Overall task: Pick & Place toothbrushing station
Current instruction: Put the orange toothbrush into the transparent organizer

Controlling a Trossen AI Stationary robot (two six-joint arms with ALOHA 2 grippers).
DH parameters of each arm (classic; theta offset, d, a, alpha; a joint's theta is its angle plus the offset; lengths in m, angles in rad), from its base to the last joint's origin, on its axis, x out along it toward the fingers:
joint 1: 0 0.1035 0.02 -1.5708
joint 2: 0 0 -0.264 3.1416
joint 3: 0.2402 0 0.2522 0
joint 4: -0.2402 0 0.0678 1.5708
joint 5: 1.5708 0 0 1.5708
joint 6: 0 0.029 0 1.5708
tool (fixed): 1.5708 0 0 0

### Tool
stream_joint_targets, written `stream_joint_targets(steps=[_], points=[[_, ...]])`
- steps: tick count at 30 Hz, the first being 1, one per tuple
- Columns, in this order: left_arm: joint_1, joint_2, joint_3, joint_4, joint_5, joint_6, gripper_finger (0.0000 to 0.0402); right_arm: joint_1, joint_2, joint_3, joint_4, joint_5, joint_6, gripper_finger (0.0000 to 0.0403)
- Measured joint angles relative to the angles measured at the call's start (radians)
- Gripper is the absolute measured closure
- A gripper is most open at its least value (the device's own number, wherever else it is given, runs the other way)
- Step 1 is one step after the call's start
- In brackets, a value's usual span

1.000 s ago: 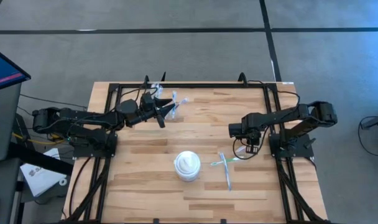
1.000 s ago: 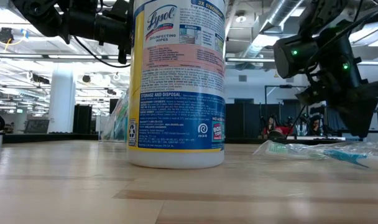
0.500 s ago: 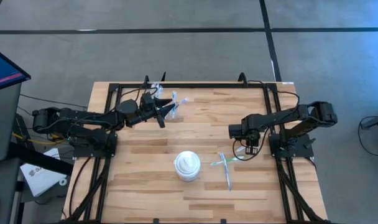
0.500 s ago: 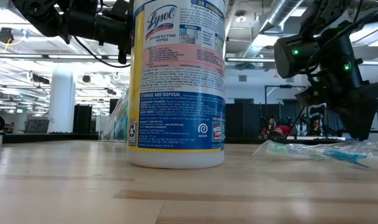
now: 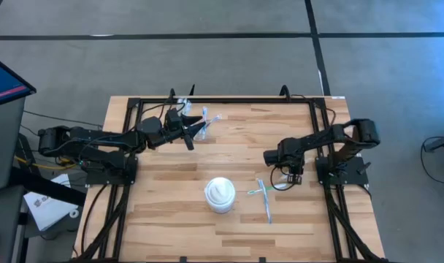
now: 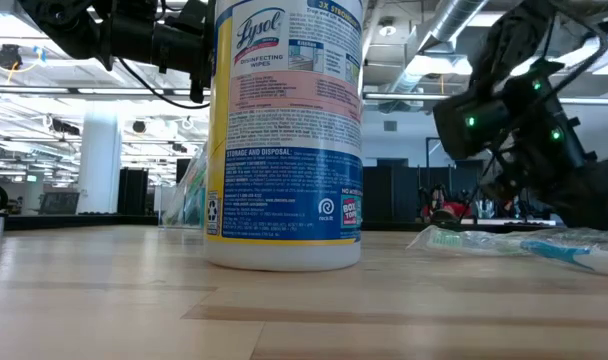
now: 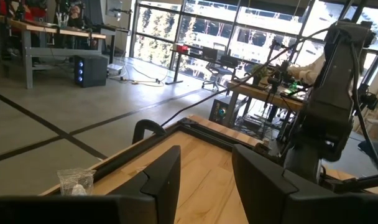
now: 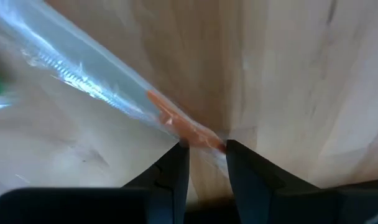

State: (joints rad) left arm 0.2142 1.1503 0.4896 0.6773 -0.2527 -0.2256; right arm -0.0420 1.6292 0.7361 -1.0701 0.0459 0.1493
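A: Clear plastic first: one small cup sits at the far-left corner of the desk, and just beside it in the overhead view the left tool hangs over a cluster of wrapped brushes. Its fingers stand apart with nothing between them.

B: So the risk there?

A: My guess is a sideways brush of those parted fingers could tip the cup or scatter the cluster, since both look light.

B: And the middle?

A: A white wipes tub stands well apart from both arms; it's only an obstacle if an arm swings low.

B: The right side?

A: The right tool is down on the desk, fingers narrowly parted around the orange end of a clear-wrapped toothbrush. Whether it is already pinched, I cannot tell. Blue and green brushes lie crossed just beside it.

B: What might fail?

A: The grip sits at the very tip. I'd expect the wrapper to slip out, or the brush to swing and drop on lifting.
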Motion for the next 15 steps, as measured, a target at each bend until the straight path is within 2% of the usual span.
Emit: stream_joint_targets(steps=[5, 12, 15], points=[[0.000, 0.000, 0.000, 0.000, 0.000, 0.000, 0.0261, 0.003, 0.060, 0.005, -0.012, 0.000, -0.001, 0.0313], [0.000, 0.000, 0.000, 0.000, 0.000, 0.000, 0.0261, 0.003, 0.056, 0.022, -0.006, -0.020, -0.003, 0.0390], [0.000, 0.000, 0.000, -0.001, 0.000, 0.000, 0.0261, 0.002, 0.029, 0.037, 0.033, -0.015, 0.000, 0.0385]])
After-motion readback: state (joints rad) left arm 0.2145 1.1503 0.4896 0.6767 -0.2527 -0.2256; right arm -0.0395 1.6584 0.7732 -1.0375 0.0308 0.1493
